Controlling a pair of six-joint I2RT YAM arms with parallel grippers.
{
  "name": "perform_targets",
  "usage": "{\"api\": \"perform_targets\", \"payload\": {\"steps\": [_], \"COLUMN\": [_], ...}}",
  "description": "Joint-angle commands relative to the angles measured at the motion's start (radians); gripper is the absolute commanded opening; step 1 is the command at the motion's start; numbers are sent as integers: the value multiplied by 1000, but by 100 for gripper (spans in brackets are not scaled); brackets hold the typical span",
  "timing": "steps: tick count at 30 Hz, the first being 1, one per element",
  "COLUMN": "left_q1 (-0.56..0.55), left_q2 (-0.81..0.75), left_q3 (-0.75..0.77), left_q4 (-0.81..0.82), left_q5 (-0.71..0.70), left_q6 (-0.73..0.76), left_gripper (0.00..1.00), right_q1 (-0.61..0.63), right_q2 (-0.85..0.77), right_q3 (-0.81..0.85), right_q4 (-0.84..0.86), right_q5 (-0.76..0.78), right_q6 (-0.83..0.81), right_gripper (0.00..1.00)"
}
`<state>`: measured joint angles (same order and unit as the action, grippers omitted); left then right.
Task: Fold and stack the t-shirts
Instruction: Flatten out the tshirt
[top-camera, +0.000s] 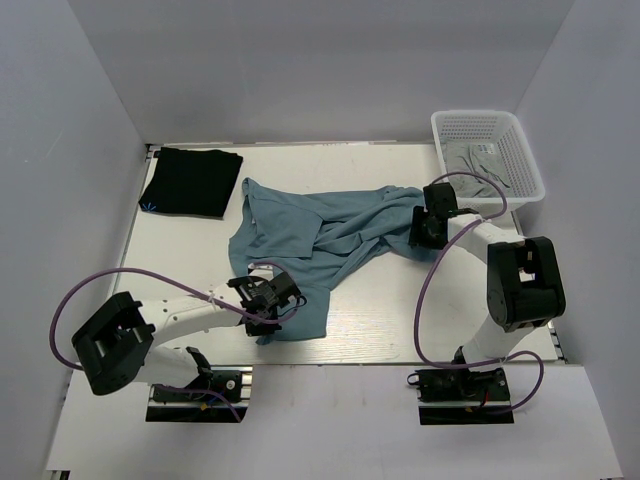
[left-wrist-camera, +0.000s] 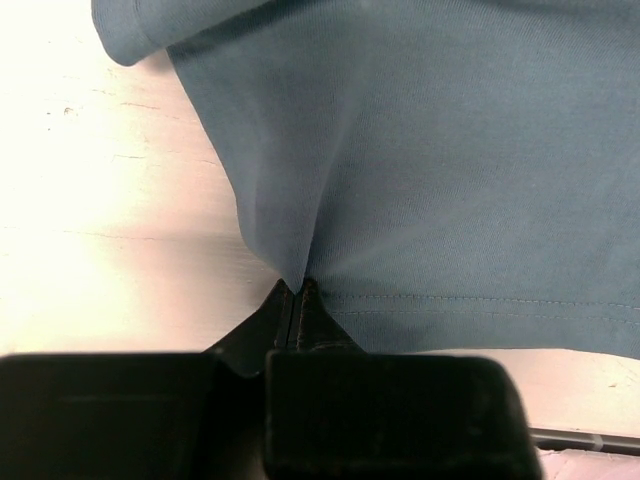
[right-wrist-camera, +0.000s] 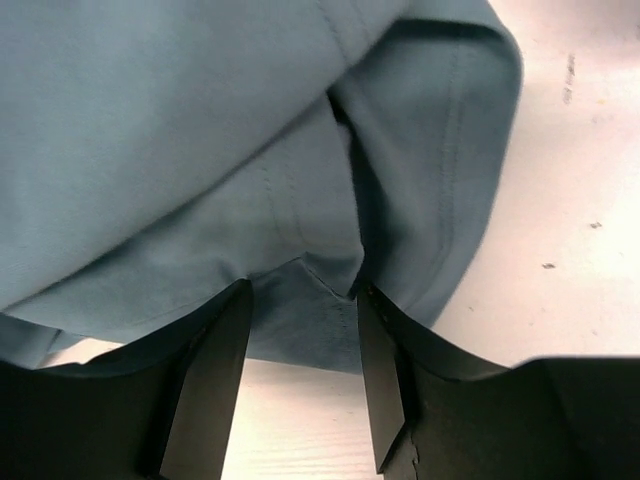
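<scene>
Two t-shirts lie on the worktop (top-camera: 400, 310): the teal-blue t-shirt (top-camera: 310, 235) is spread out rumpled between the two sets of jaws, and the black t-shirt (top-camera: 192, 182) is folded flat beyond the left jaws.
Left jaws are closed tight on a pinched-up fold of the teal-blue t-shirt just above its stitched hem, with the cloth fanning away ahead of the tips. Right jaws stand parted; a hemmed edge of the same shirt lies in the gap, unclamped, with bunched folds draped ahead. Beyond the right jaws, to their outer side, a white mesh basket (top-camera: 527, 165) holds grey cloth (top-camera: 478, 160).
</scene>
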<state>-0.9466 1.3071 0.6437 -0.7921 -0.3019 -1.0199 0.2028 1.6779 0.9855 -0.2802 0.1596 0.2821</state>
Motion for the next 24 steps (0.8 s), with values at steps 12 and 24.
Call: {"api": "perform_targets", "payload": {"steps": [12,24], "left_q1": [0,0], "left_q2": [41,50], "left_q3": [2,11], "left_q4": [7,13], "left_q5": [-31,-31], "left_q6": [15,24], "left_gripper": [0,0], "right_q1": [-2,1], "right_q2": [36,60], "right_q3": [71,85], "right_q4": [93,113], "right_q5": [-3,-1], "right_q6": [8,15], "right_gripper": [51,19]}}
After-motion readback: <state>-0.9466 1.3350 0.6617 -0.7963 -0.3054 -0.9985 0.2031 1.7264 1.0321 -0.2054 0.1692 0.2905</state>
